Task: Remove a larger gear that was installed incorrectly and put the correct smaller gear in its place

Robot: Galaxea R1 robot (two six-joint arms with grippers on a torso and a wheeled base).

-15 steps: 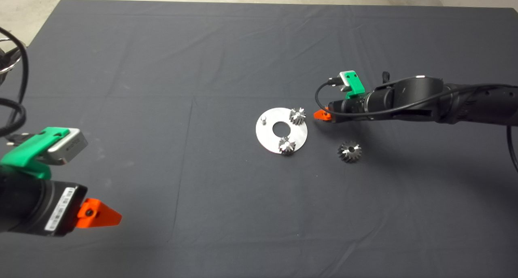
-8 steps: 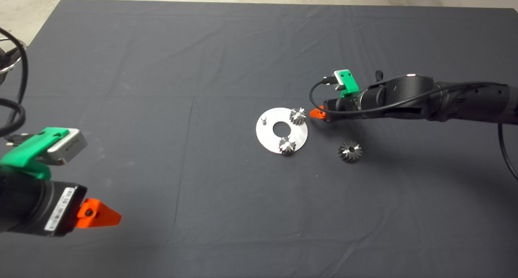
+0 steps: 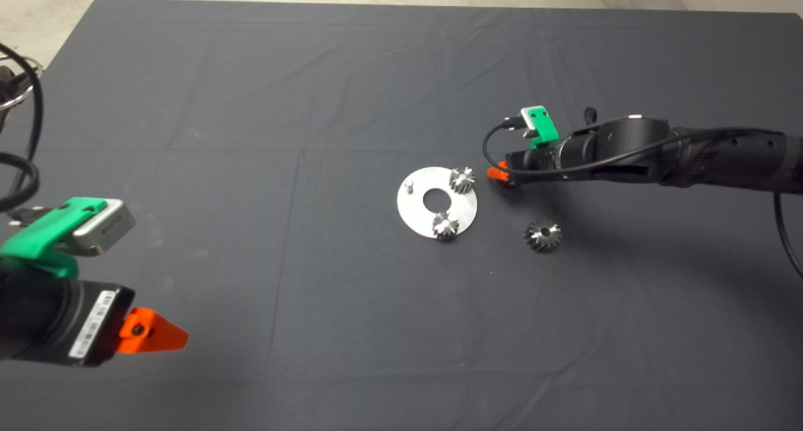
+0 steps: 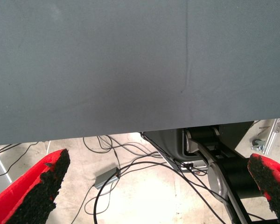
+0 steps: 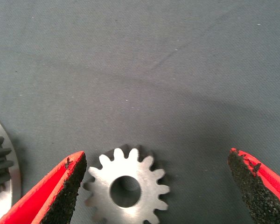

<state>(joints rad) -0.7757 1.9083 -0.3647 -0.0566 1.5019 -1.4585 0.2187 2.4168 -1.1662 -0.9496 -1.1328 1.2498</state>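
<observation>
1. We find the smaller gear (image 5: 126, 189) lying flat on the dark mat (image 3: 251, 105), centre hole facing up. In the right wrist view it sits between the fingers, close to one black pad and well apart from the other. In the head view the gripper hides it.
2. The right gripper (image 5: 157, 161) hangs low over this gear, just off the right rim of the round metal plate (image 3: 417, 214). Its red fingers (image 5: 65, 186) are spread wide and grip nothing.
3. We see the larger gear (image 3: 542, 234) resting on the mat, off the plate, to the plate's right and nearer the front edge, apart from the right gripper (image 3: 502, 175).
4. The plate carries two shiny gears: one (image 3: 461, 180) at its far right rim, next to the gripper, and one (image 3: 444, 225) at its near rim. A short bare peg (image 3: 408, 186) stands on its left side.
5. The left gripper (image 3: 154, 334) waits at the lower left edge, fingers (image 4: 42, 186) wide apart and empty; its wrist view shows the mat's edge and cables (image 4: 116, 161) on the floor.
</observation>
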